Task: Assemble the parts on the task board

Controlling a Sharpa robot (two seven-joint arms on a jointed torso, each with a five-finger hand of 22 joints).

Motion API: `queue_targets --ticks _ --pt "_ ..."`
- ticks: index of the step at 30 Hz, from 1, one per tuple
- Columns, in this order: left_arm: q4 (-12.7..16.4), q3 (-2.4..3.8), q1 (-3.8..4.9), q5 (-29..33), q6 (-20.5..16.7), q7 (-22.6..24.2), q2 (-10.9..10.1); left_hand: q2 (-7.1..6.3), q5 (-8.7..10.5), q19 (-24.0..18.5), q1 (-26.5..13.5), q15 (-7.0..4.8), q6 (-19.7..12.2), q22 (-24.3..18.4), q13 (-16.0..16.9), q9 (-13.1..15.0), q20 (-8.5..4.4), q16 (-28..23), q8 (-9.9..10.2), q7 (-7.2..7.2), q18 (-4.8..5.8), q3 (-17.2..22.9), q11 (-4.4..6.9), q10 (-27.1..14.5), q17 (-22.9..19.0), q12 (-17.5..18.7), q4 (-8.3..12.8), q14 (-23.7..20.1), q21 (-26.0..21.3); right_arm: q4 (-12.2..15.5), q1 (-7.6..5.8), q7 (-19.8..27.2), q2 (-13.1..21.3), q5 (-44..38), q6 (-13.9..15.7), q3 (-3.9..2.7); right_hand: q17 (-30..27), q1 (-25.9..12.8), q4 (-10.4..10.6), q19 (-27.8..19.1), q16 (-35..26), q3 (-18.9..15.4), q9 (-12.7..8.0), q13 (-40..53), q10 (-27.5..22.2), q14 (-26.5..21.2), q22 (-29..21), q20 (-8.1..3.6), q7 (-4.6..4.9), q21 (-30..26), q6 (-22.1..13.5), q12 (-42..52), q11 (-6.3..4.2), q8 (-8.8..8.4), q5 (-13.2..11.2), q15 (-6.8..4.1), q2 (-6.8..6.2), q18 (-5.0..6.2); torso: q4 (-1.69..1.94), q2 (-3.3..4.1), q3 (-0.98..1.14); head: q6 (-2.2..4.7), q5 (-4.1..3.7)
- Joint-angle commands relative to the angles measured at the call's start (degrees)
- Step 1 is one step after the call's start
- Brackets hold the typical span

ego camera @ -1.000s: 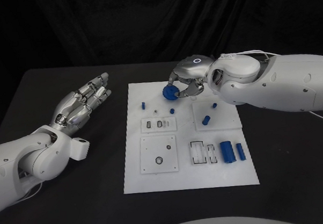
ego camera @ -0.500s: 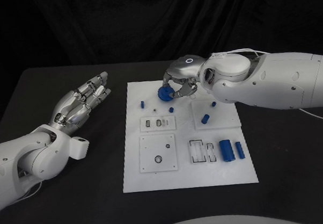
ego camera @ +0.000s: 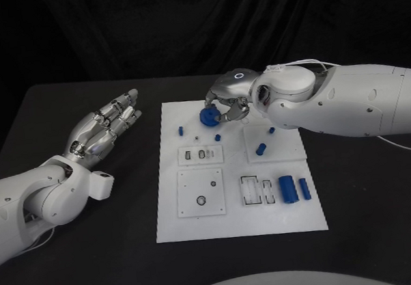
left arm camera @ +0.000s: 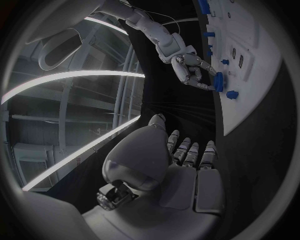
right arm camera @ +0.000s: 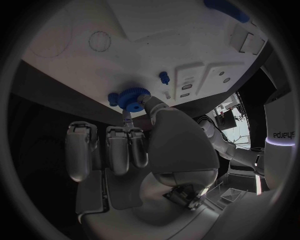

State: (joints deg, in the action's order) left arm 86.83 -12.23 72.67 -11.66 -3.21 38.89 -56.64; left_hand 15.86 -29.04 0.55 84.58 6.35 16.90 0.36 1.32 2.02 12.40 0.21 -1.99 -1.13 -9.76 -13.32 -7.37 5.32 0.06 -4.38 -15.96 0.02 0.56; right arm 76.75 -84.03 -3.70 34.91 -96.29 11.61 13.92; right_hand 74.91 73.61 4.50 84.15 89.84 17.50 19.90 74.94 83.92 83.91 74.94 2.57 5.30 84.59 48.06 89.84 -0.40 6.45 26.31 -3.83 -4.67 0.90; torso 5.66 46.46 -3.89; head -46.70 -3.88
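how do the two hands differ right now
The right hand pinches a blue gear over the far end of the board; the left hand holds nothing. The right hand's fingers are curled toward the gear, while the left hand's are straight, side by side. The right hand is above the board; the left hand is off to the board's side, above the table. Both are silver, on white arms.

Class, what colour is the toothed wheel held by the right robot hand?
Blue. The toothed wheel shows best in the right wrist view, held by the right robot hand.
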Motion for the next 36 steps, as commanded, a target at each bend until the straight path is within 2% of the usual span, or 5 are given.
queue_targets --ticks 1,20,26,32,36 --pt "0.06 0.04 0.01 -0.08 0.92 5.49 0.06 0.06 -0.39 0.09 0.45 0.39 -0.07 0.07 0.07 0.08 0.43 -0.21 -0.20 -0.57 -0.37 0.44 -0.20 0.08 -0.06 -0.29 0.05 -0.02 0.11 -0.19 0.33 -1.84 -0.09 -0.34 -2.12 0.10 15.09 0.12 -0.08 2.01 0.16 0.59 -0.66 15.06 6.08 6.09 11.93 0.40 0.12 -0.74 -0.76 0.16 0.53 -1.20 0.28 0.45 -0.51 0.90 0.02 0.00 -0.01 -0.06 0.03" --pt "-0.17 0.04 0.01 -0.08 1.15 5.53 0.21 -0.08 -0.47 0.12 0.62 0.44 0.41 0.08 0.12 0.14 0.49 -0.21 -0.27 -1.24 -0.38 0.55 -0.22 0.32 -0.06 -0.48 0.16 -0.02 0.14 -0.49 0.43 -1.56 -0.44 -0.34 -1.69 0.09 15.00 0.05 -1.03 1.10 0.06 1.64 -7.54 15.06 6.08 6.06 11.26 -0.04 -0.90 -2.63 -13.45 0.16 -0.22 -3.39 -0.47 -0.11 0.13 1.35 -0.02 -0.02 -0.04 -0.14 0.15" --pt "-0.21 0.04 0.01 -0.08 1.21 5.57 0.24 -0.08 -0.50 0.14 0.64 0.46 0.43 0.10 0.13 0.14 0.50 -0.21 -0.28 -1.30 -0.38 0.58 -0.23 0.36 -0.06 -0.51 0.17 -0.02 0.16 -0.28 0.43 -1.25 -0.07 -0.34 -1.65 0.09 14.65 0.83 -1.82 0.72 -0.36 2.19 -8.15 15.06 6.08 5.91 10.98 -0.16 -1.11 -3.35 -13.69 0.16 -0.39 -3.22 -0.35 -0.24 0.41 1.52 -0.04 -0.04 -0.05 -0.28 0.26" --pt "-0.03 0.04 0.00 -0.08 1.06 5.67 -0.11 -0.07 -0.55 0.16 0.69 0.47 0.49 0.11 0.14 0.15 0.52 -0.21 -0.28 -1.35 -0.38 0.62 -0.25 0.40 -0.06 -0.54 0.20 -0.02 0.18 1.37 0.33 0.25 2.36 -0.34 4.04 0.03 14.81 0.91 -1.97 0.83 -0.16 2.31 -7.98 15.06 6.08 5.98 11.08 -0.21 -1.10 -3.20 -12.26 0.16 -0.42 -2.94 -0.76 -0.28 0.56 1.47 -0.01 -0.04 -0.04 0.19 0.29" --pt "0.23 0.04 0.00 -0.08 0.81 5.72 -0.29 -0.08 -0.58 0.16 0.71 0.48 0.50 0.10 0.14 0.14 0.53 -0.21 -0.28 -1.37 -0.38 0.64 -0.27 0.43 -0.06 -0.57 0.21 -0.02 0.17 4.81 -0.60 0.43 6.30 -0.23 8.65 -0.06 15.09 -2.18 0.54 2.30 0.16 0.15 -7.19 15.06 6.08 6.09 12.22 -0.09 -0.41 -0.94 -4.29 0.16 0.02 -1.29 -9.61 -0.01 0.95 0.82 -0.04 -0.03 -0.02 0.54 0.62"
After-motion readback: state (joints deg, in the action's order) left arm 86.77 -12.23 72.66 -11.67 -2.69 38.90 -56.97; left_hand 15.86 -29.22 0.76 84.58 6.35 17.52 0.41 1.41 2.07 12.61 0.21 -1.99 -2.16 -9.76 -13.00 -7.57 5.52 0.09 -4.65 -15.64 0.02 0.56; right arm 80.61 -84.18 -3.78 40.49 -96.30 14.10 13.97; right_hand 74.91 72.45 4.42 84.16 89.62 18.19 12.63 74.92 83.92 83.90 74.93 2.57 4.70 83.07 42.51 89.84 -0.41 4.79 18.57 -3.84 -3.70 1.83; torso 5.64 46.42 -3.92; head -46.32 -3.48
